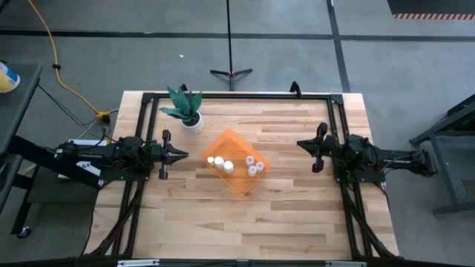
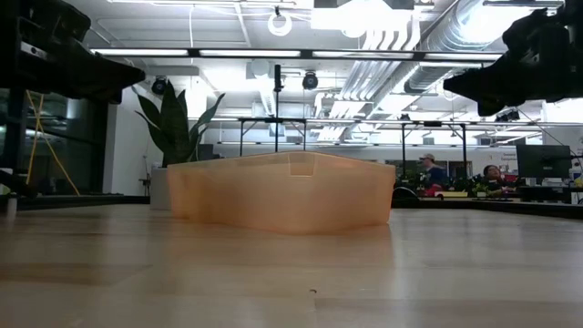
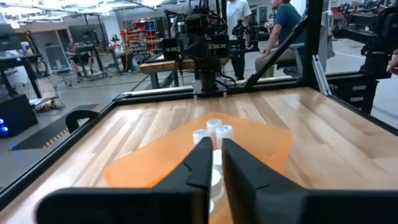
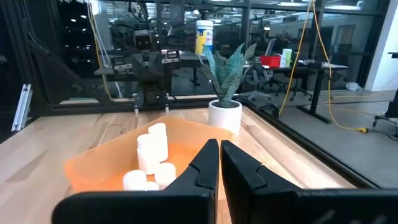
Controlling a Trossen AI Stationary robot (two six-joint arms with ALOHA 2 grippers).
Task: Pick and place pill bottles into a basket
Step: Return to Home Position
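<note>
The translucent orange basket (image 1: 236,161) rests flat on the table at its middle, turned cornerwise. Several small white pill bottles (image 1: 220,163) stand inside it, some at its left and some at its right (image 1: 255,166). They also show in the left wrist view (image 3: 214,131) and the right wrist view (image 4: 153,148). My left gripper (image 1: 185,155) is slightly open and empty, hanging above the table left of the basket. My right gripper (image 1: 299,144) is shut and empty, above the table right of the basket.
A white pot with green leaves (image 1: 190,111) stands behind the basket toward the far left. A black frame (image 1: 237,95) runs along the table's far and side edges. People sit beyond the table in the room (image 3: 280,25). Bare wood lies near the front edge (image 1: 245,222).
</note>
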